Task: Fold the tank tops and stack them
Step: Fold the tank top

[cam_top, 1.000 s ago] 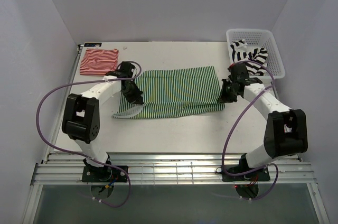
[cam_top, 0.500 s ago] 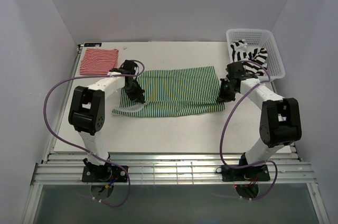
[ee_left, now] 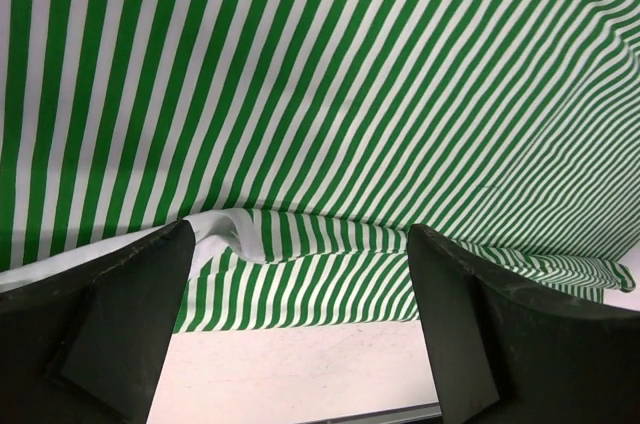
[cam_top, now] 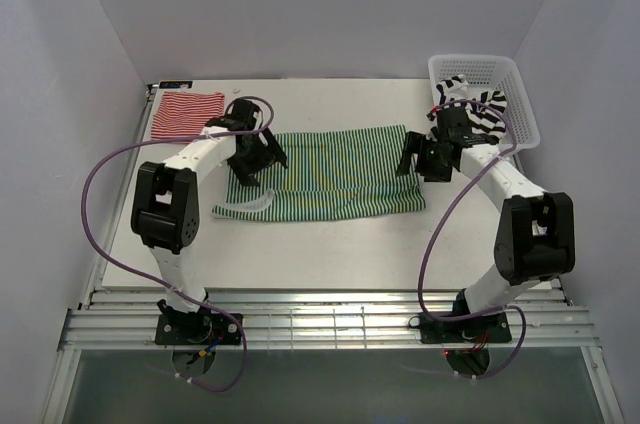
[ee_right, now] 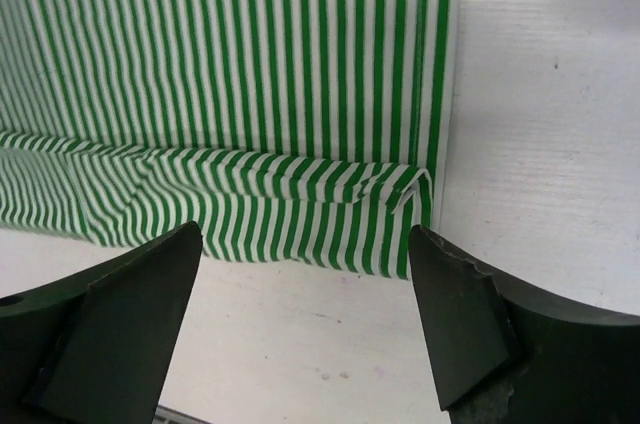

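Viewing left jaws: I see them spread wide, empty, above the green-and-white tank top [cam_top: 335,172], left end.
Right jaws: wide apart, empty, above its right end.
Green-and-white tank top: laid out wide, only its near edge turned over, middle of the counter [cam_top: 330,239].
Red-and-white tank top [cam_top: 186,115]: folded, far-left corner.

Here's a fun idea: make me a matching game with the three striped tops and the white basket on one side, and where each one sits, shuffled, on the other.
Things:
1. red-and-white top
2. green-and-white top
3. black-and-white top
4. white basket

Places:
A. standing at the far right corner
B. bunched inside the basket
C. folded, at the far left corner
D. laid out in the middle

Pairs: 1-C, 2-D, 3-B, 4-A
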Robot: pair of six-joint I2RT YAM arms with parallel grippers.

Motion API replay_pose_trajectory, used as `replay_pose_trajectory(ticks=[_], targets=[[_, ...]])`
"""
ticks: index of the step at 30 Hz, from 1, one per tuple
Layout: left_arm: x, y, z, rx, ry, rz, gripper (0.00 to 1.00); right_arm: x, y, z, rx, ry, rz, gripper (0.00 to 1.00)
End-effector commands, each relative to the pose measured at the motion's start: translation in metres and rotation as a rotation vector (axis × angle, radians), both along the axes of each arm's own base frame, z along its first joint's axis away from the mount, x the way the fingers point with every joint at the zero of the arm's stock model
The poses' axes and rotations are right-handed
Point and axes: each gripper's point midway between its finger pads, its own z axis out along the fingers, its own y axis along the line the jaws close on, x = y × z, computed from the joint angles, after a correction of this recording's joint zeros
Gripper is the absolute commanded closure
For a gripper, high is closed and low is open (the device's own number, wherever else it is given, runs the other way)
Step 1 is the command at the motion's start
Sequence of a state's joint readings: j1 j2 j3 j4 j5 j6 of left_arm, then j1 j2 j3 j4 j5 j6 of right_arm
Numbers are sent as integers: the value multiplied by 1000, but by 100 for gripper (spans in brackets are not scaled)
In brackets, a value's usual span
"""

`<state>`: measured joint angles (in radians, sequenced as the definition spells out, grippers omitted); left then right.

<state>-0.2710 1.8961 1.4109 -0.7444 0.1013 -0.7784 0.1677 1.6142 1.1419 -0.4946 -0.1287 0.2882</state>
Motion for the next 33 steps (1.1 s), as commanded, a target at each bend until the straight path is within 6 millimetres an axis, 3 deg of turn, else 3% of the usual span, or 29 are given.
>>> replay_pose_trajectory(ticks=[1,6,9,12,20,26,33], targets=[[10,-7,34,-37,-93,-16,2,-8,16,27,80,-87,128,9],[-15,-23,42,-77,-108,-54,2,-40,43,12,200,-41,213,10],[-31,-37,35,-135,-106,-81,2,-42,49,6,189,-38,226,10],[-44,-39,21,-151,-71,-83,2,-34,53,2,179,-49,231,10],[-48,-43,6,-179,-55,-81,2,-14,53,-20,144,-8,206,10],[-49,-38,-7,-152,-35,-68,2,-4,55,-29,144,-19,206,10],[-46,-20,-18,-100,-29,-21,2,24,57,-38,131,-28,176,10]])
